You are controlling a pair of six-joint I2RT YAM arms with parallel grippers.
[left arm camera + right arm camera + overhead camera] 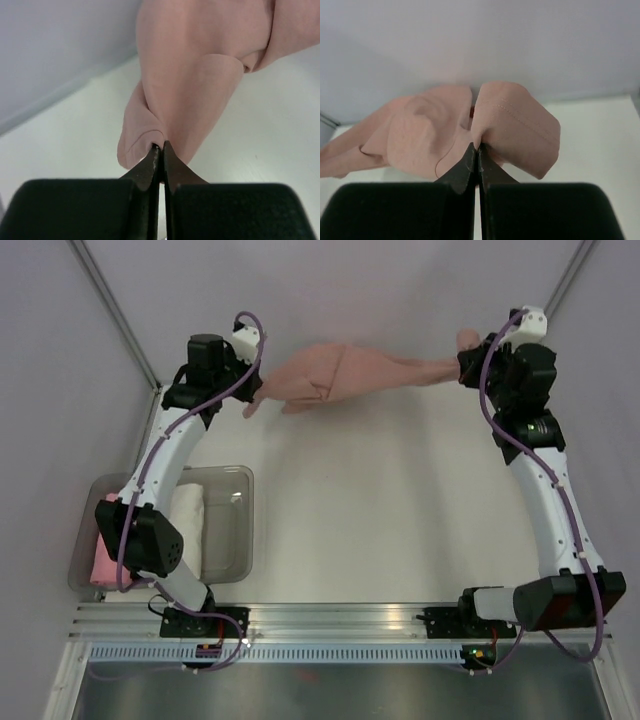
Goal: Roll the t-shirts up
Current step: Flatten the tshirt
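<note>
Shirt (340, 375) strung across upper frame.
Ends are clamped in left end effector (160, 148) and right end effector (476, 148), seemingly for flattening.

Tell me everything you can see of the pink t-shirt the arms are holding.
The t-shirt is dusty salmon-pink soft cloth, with a stitched hem showing. It is bunched and wrinkled, stretched sideways over the far end of the table. The left gripper is shut on one end, the right gripper on the other.
</note>
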